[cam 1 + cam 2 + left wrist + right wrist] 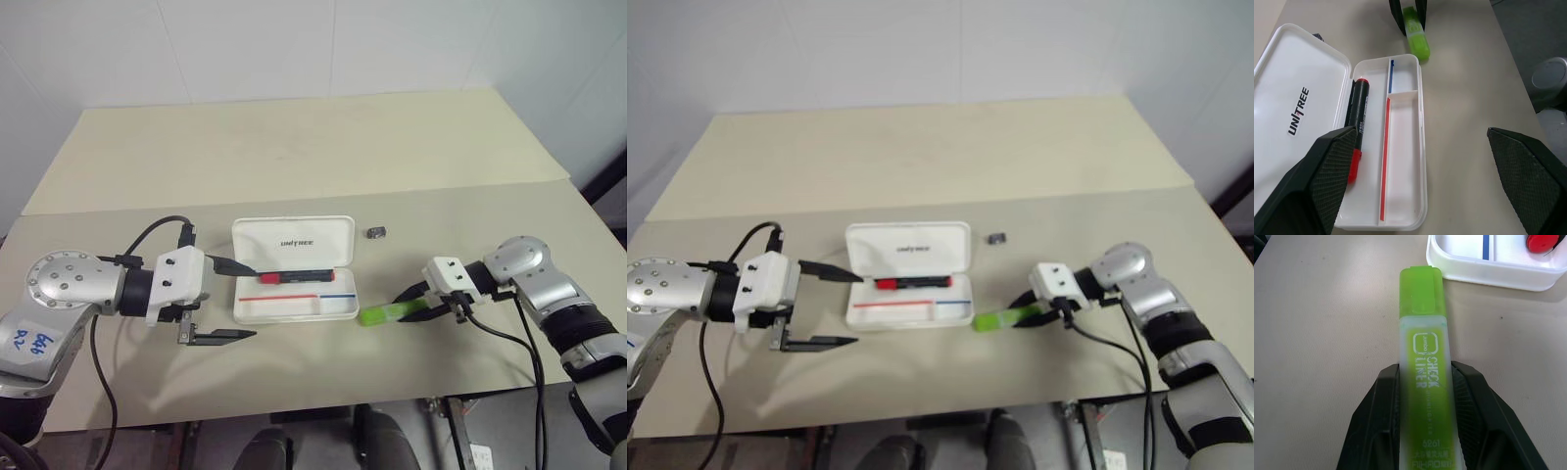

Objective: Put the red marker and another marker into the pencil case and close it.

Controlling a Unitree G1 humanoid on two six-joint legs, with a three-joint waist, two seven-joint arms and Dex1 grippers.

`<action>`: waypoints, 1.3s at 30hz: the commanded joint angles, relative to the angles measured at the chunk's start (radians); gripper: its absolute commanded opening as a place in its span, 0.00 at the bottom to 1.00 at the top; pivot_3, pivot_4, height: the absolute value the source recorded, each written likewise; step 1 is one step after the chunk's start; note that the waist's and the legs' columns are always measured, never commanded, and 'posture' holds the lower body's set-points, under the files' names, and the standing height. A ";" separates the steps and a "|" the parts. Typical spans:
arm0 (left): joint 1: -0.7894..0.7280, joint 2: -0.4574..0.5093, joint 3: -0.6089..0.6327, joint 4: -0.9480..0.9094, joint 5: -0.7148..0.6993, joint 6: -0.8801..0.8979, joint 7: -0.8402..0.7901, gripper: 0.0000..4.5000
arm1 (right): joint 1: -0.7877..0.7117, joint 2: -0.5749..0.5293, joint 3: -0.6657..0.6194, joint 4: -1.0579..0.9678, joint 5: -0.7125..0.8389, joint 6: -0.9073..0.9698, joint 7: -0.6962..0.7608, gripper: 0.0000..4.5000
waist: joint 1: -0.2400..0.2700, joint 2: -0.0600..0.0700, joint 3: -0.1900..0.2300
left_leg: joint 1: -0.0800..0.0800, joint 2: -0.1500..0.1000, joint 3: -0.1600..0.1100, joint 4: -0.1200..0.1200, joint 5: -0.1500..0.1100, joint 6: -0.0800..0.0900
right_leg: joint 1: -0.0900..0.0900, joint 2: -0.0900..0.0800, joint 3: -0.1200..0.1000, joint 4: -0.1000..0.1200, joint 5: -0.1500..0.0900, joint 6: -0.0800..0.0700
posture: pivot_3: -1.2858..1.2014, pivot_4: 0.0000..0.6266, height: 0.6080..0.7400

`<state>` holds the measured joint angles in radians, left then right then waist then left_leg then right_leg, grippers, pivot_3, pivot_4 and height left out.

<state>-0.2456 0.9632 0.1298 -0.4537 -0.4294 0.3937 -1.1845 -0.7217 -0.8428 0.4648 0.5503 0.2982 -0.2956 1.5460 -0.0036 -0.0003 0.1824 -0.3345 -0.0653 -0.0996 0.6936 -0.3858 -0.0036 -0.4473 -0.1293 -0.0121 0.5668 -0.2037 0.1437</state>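
The white pencil case (294, 307) lies open in the middle of the table, its lid (291, 242) flat behind the tray. Inside the tray's rear compartment rests the red marker (292, 277), also seen in the left wrist view (1357, 128). The other marker, a lime-green highlighter (384, 314), lies on the table just right of the case. My right gripper (404, 307) is shut on its rear half, a black finger (1378, 411) pressed against each side. At the case's left end my left gripper (255, 302) stands wide open, its upper finger reaching over the tray's corner.
A small dark grey block (377, 232) sits just right of the case's open lid. The beige table (323, 147) stretches far back to a white wall, and its front edge runs close below both arms.
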 commanded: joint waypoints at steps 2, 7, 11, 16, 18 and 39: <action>0.025 0.022 0.028 0.012 0.001 -0.033 -0.010 1.00 | 0.037 -0.095 -0.056 -0.107 0.045 0.068 0.068 0.24 | 0.005 0.000 0.000 | -0.001 0.000 0.000 0.000 0.000 0.000 | 0.000 0.000 -0.001 -0.001 0.000 0.000 | 0.52 0.24 1.00; 0.039 0.026 0.024 0.039 0.013 -0.068 -0.020 1.00 | 0.101 -0.152 -0.121 -0.234 0.089 0.134 0.068 0.24 | 0.003 0.000 0.000 | -0.001 0.000 0.000 -0.002 0.000 0.000 | 0.000 0.000 -0.001 -0.002 0.000 0.000 | 0.52 0.24 1.00; 0.051 0.034 0.034 0.054 0.013 -0.084 -0.026 1.00 | 0.126 -0.160 -0.195 -0.357 0.144 0.240 0.053 0.24 | -0.001 0.000 0.000 | 0.000 0.001 0.000 -0.002 0.000 0.000 | 0.000 0.000 0.000 -0.002 0.000 0.000 | 0.52 0.24 1.00; 0.086 0.052 0.061 0.063 0.007 -0.099 -0.031 1.00 | 0.124 -0.127 -0.258 -0.526 0.233 0.413 0.001 0.24 | 0.003 0.000 0.000 | 0.000 0.002 0.000 -0.002 0.000 0.000 | 0.000 0.001 0.000 -0.001 0.000 0.000 | 0.52 0.24 1.00; 0.099 0.057 0.071 0.062 0.006 -0.102 -0.032 1.00 | 0.122 -0.105 -0.273 -0.581 0.258 0.475 -0.025 0.24 | 0.003 0.000 0.000 | 0.000 0.002 -0.001 -0.002 0.000 0.000 | 0.000 0.001 0.000 -0.002 0.000 0.000 | 0.52 0.24 1.00; 0.269 0.085 0.191 0.012 0.024 -0.126 -0.006 1.00 | 0.063 0.286 -0.143 -0.659 0.018 0.636 -0.324 0.24 | 0.001 0.000 0.000 | -0.001 0.002 -0.001 -0.003 -0.001 0.000 | -0.002 0.001 -0.001 -0.002 0.000 -0.001 | 0.52 0.24 1.00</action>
<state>0.0150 1.0364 0.2939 -0.4202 -0.4024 0.2711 -1.1942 -0.6444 -0.5663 0.3191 -0.0774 0.3242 0.3343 1.2371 -0.0025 0.0002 0.1827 -0.3353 -0.0633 -0.1006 0.6898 -0.3868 -0.0035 -0.4497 -0.1285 -0.0129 0.5648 -0.2040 0.1431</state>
